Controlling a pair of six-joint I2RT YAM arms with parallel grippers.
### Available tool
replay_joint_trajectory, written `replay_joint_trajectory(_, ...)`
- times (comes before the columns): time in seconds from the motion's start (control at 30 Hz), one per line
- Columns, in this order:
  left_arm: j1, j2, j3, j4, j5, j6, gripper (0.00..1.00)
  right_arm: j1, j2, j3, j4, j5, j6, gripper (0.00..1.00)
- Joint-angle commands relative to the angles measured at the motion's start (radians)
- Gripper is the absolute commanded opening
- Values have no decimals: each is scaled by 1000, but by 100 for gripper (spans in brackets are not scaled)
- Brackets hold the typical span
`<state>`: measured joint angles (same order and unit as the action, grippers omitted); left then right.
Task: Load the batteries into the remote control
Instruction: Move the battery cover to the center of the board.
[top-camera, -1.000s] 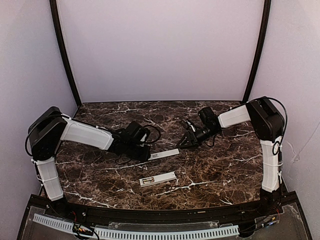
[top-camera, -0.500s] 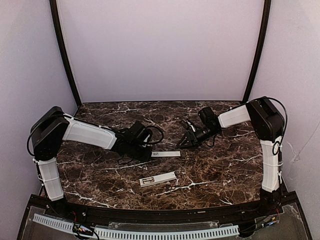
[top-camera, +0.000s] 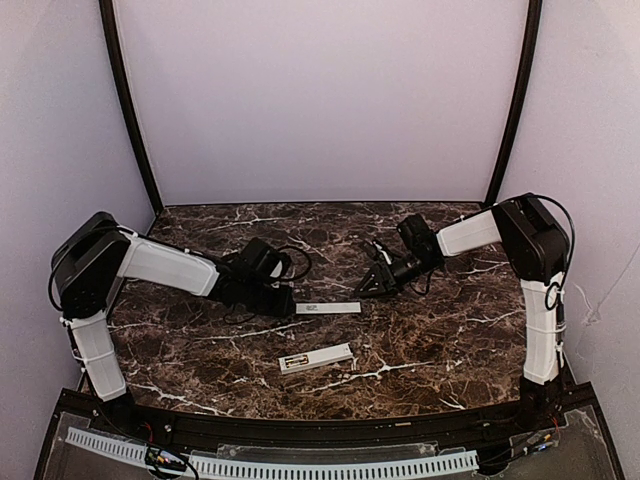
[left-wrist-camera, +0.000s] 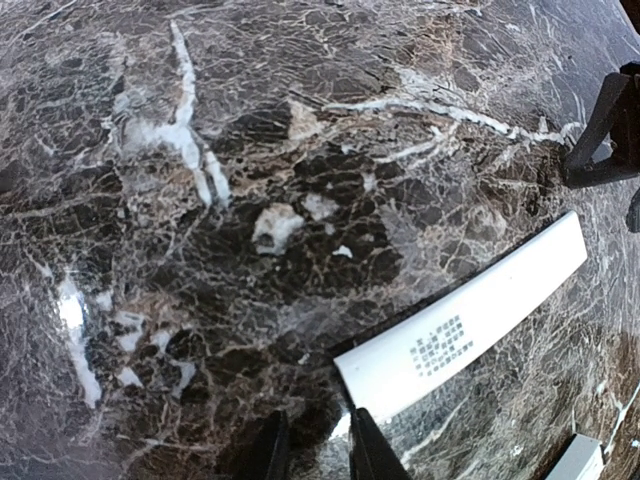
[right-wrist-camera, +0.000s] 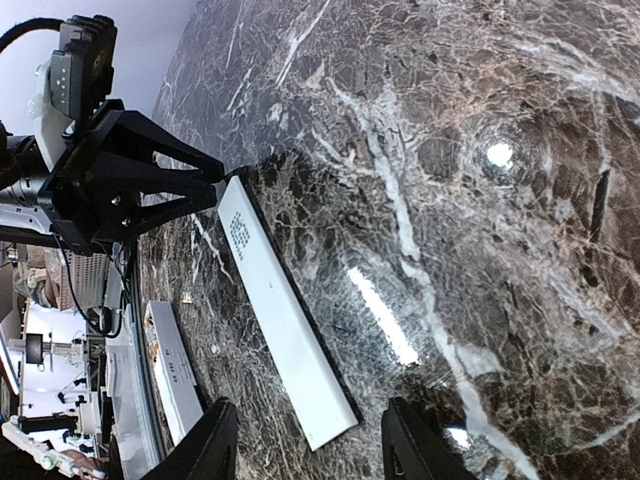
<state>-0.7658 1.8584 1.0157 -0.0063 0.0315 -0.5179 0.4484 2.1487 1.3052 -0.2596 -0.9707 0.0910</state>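
We see the remote control (top-camera: 315, 357) lying lengthwise along the tabletop's (top-camera: 450, 350) near edge, on the near side of both pincers. The left gripper (top-camera: 287, 300), jaws narrowly apart and empty, sits closer to it than the right gripper (top-camera: 366, 287), jaws wider apart.

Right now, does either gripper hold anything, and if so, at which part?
Nothing is held. The white cover strip lies flat on the table, between the open left gripper and the open right gripper.

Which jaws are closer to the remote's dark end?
Left. The left gripper sits almost straight beyond the dark end of the remote control; the right gripper is farther, beyond and to its right.
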Motion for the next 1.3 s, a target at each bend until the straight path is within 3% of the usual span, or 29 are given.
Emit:
replay_joint_trajectory(0.0, 4, 26, 21, -105, 8, 12, 21, -9, -6, -32, -23, 32, -5, 49)
replay_joint_trajectory(0.47, -11, 76, 83, -152, -17, 40, 21, -28, -52, -83, -11, 57, 0, 53)
replay_joint_trajectory(0.9, -38, 151, 161, -290, -105, 70, 13, -31, -69, -106, -4, 50, 5, 52)
replay_joint_trajectory(1.27, -38, 153, 133, -334, -123, 66, 8, -31, -78, -122, 3, 39, 12, 52)
